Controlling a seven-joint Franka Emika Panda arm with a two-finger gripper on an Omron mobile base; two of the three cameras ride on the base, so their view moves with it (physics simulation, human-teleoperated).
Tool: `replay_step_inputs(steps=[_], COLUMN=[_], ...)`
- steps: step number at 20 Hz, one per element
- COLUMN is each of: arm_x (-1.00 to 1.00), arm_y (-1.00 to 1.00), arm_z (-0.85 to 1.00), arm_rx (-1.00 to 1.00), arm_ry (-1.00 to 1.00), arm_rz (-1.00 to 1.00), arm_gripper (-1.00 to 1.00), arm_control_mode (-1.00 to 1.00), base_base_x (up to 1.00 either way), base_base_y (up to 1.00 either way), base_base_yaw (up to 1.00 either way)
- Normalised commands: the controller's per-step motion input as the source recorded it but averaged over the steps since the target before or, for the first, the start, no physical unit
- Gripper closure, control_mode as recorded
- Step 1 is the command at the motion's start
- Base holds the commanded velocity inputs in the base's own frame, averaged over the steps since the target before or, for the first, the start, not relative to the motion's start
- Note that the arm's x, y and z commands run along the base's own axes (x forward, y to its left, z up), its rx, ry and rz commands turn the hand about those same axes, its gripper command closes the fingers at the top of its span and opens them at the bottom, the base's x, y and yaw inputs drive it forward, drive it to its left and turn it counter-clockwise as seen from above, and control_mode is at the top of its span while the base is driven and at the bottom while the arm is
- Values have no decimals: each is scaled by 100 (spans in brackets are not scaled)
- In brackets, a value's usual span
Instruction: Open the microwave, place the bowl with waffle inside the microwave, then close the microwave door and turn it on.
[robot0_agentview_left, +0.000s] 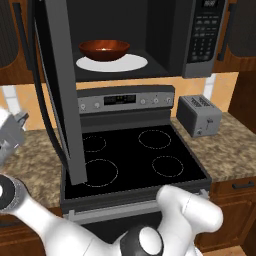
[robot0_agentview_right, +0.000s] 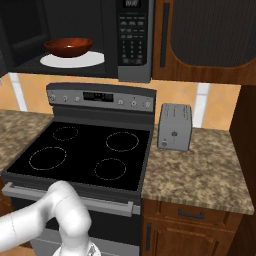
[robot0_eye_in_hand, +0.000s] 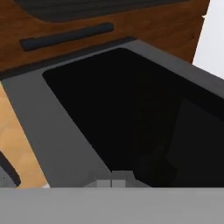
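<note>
- Two things sit inside the microwave (robot0_agentview_left: 150, 40): you can see the bowl (robot0_agentview_left: 104, 49) resting on the white turntable (robot0_agentview_left: 130, 63), with the pale waffle (robot0_agentview_left: 104, 49) showing as a small bright spot in the bowl.
- You will find the microwave door (robot0_agentview_left: 60, 90) swung wide open, hanging edge-on at the microwave's left side and reaching down in front of the stove (robot0_agentview_left: 135, 160) below.
- Your gripper (robot0_eye_in_hand: 111, 178) is closed, its two tips pressed together with nothing between them, and it faces the dark glass and grey frame of the microwave door at close range.
- Look to the microwave's right edge for the keypad strip (robot0_agentview_right: 132, 37), dark with rows of small buttons.
- Below the microwave and right of the stove, a grey toaster (robot0_agentview_right: 175, 127) stands on the speckled bench (robot0_agentview_right: 200, 170).
- Wooden cabinets (robot0_agentview_right: 200, 35) flank the microwave on the right.
</note>
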Motion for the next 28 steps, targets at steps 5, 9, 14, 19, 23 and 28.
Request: replay_step_inputs(steps=[5, 9, 14, 19, 23, 28], arm_x=[-4, 0, 0, 1, 36, 73], arm_y=[-89, -96, -95, -92, -73, -54], arm_z=[26, 30, 32, 27, 24, 25], arm_rx=[0, 0, 0, 0, 0, 3], arm_ry=[2, 4, 2, 0, 0, 4], arm_rz=[0, 0, 0, 0, 0, 8], arm_gripper=[100, 100, 100, 100, 100, 100], arm_control_mode=[-100, -100, -100, -100, -100, -100], base_base_x=[0, 0, 0, 0, 0, 0], base_base_y=[0, 0, 0, 0, 0, 0], base_base_yaw=[0, 0, 0, 0, 0, 0])
